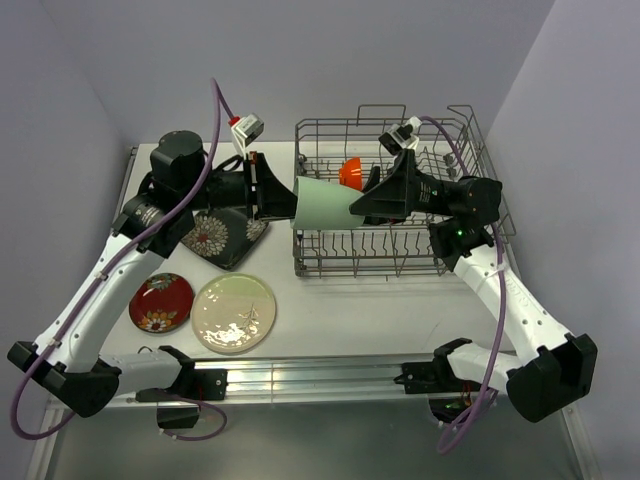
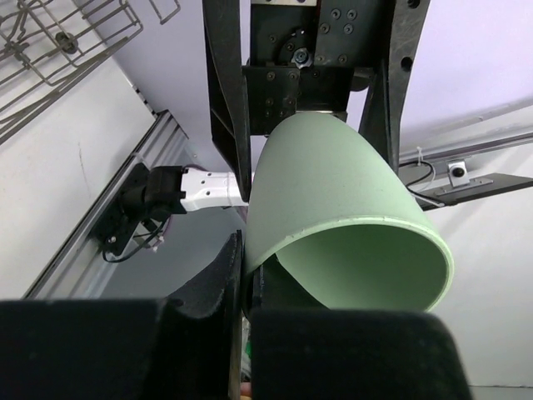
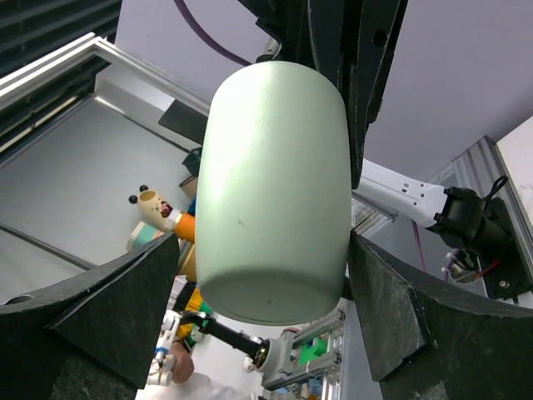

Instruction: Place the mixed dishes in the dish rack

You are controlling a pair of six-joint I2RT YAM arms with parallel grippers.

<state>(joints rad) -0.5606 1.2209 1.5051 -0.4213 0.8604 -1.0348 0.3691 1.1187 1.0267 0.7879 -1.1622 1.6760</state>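
Note:
The pale green cup [image 1: 325, 203] hangs on its side in the air at the left end of the dish rack [image 1: 400, 262]. My left gripper [image 1: 275, 190] is shut on the cup's rim wall, one finger inside and one outside [image 2: 244, 275]. My right gripper [image 1: 365, 205] is open and straddles the cup's base end [image 3: 262, 283]; a gap shows at its left finger [image 3: 125, 308], and its right finger [image 3: 391, 300] sits close to the cup [image 3: 275, 192]. The small orange bowl [image 1: 350, 172] sits inside the rack. The black square plate [image 1: 225, 238], red flowered plate [image 1: 160, 302] and cream plate [image 1: 234, 313] lie on the table.
The rack's upright tines and raised wire handles [image 1: 460, 115] stand right behind and under my right arm. The three plates are grouped at the left front of the table, under my left arm. A metal rail [image 1: 300, 375] runs along the near edge.

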